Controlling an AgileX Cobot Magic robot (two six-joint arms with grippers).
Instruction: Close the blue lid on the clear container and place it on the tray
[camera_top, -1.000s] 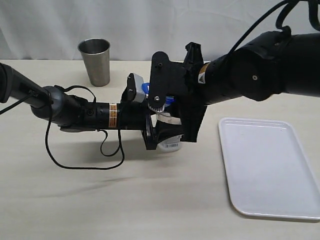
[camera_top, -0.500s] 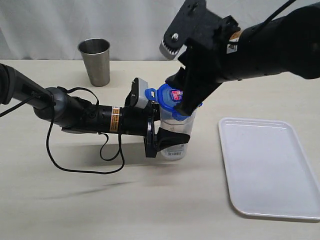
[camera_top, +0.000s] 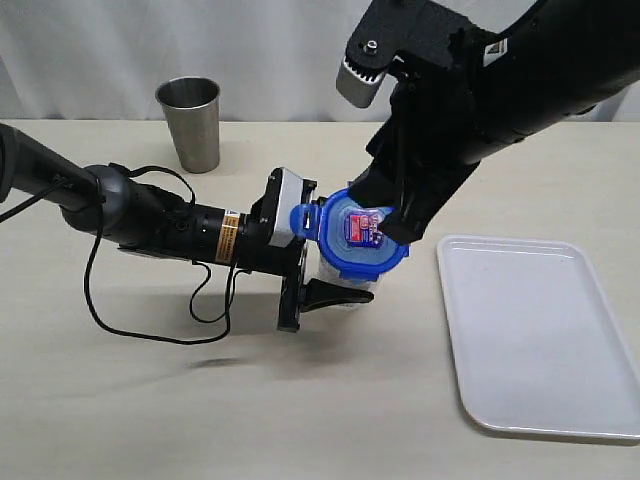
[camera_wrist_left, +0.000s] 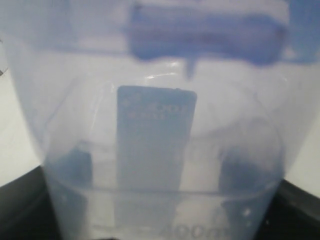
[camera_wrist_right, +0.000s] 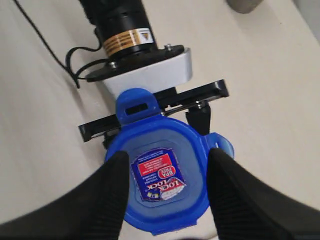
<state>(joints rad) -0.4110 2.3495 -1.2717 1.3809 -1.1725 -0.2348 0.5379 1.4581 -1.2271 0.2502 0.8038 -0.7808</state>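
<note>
- Lifting clear of the blue lid (camera_top: 362, 232), the right gripper (camera_wrist_right: 167, 160) now hangs above it, fingers spread.
- Left gripper (camera_top: 330, 285) stays clamped on the clear container (camera_wrist_left: 160, 125), lid on top.
- Flaps look unlatched; the tray (camera_top: 540, 400) lies well beyond both grippers.

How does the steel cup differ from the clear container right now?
The steel cup is opaque metal; the clear container is see-through plastic. The cup is open-topped; the container carries the blue lid. The cup stands free; the container sits clamped in the left gripper. Both are tumbler-shaped.
</note>
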